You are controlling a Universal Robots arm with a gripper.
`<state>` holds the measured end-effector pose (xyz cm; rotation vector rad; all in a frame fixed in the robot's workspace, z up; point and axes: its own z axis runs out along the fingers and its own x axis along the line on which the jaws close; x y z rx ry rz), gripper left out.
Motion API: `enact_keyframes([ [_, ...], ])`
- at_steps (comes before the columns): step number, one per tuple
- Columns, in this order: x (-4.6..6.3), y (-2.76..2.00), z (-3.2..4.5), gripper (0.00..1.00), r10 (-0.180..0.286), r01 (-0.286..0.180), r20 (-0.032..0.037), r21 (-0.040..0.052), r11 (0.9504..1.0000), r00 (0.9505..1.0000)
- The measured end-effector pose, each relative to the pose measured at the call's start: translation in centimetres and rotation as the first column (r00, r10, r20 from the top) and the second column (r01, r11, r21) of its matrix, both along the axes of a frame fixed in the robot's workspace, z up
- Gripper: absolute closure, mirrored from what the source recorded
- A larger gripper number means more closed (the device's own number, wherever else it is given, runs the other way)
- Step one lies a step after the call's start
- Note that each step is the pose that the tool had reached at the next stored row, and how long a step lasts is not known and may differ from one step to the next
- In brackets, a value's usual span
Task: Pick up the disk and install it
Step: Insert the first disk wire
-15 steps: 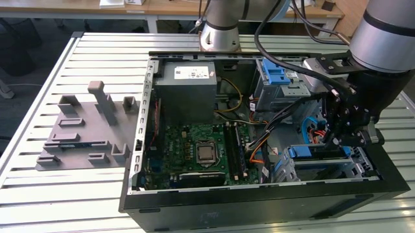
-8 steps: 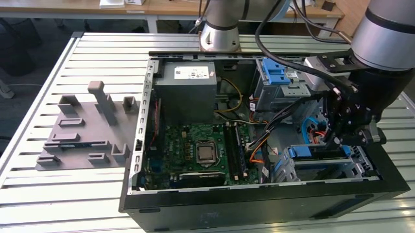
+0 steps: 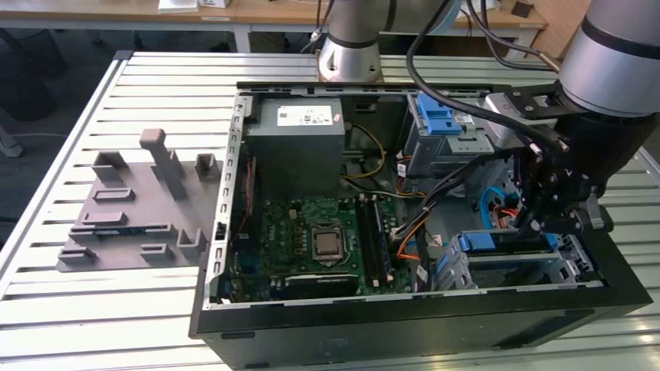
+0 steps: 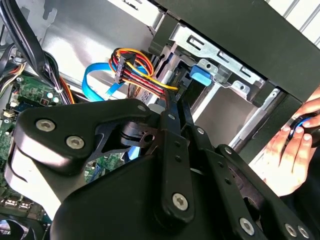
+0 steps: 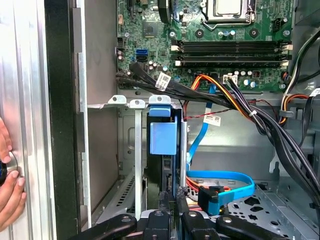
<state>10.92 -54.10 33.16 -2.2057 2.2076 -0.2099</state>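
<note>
On the slatted table [image 3: 154,309]: an open black computer case [image 3: 413,332] lies on its side, and a grey plastic fixture [image 3: 134,216] lies beside it toward the exterior view's left.
Inside the case: a green circuit board [image 3: 309,247], a grey power box [image 3: 299,147], many cables, and two metal drive cages toward the exterior view's right.
Labels: the power box carries a white sticker [image 3: 306,117], and two cables carry small white tags [image 5: 163,80]; I cannot read the print on any of them.
Disk: the disk [image 5: 163,137] stands on its edge inside the lower drive cage [image 5: 135,150], with its blue plastic carrier end facing the first wrist camera. In the exterior view its blue part [image 3: 505,241] shows in the cage near the front wall of the case.
Gripper place: the gripper [image 3: 542,228] hangs in the case just above this cage; in the first wrist view it [image 5: 171,200] is right at the edge of the disk.
Gripper state: it is nearly shut, but I cannot tell whether it has hold of the disk.
Wrist views add: a person's hand [image 5: 7,185] is beside the case, a blue flat cable [image 5: 220,177] curves beside the cage, and a bundle of orange, yellow and red wires [image 4: 135,70] ends near a blue latch [image 4: 200,76].
Exterior view adds: the other cage [image 3: 443,124], with a blue plastic piece, sits beside the power box.
</note>
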Motion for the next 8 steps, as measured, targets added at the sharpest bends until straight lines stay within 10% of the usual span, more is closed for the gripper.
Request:
enact_keyframes([
  [8,-0.01,-0.07,-0.07,0.84,0.0,0.0,0.0,0.002,1.0,1.0],
])
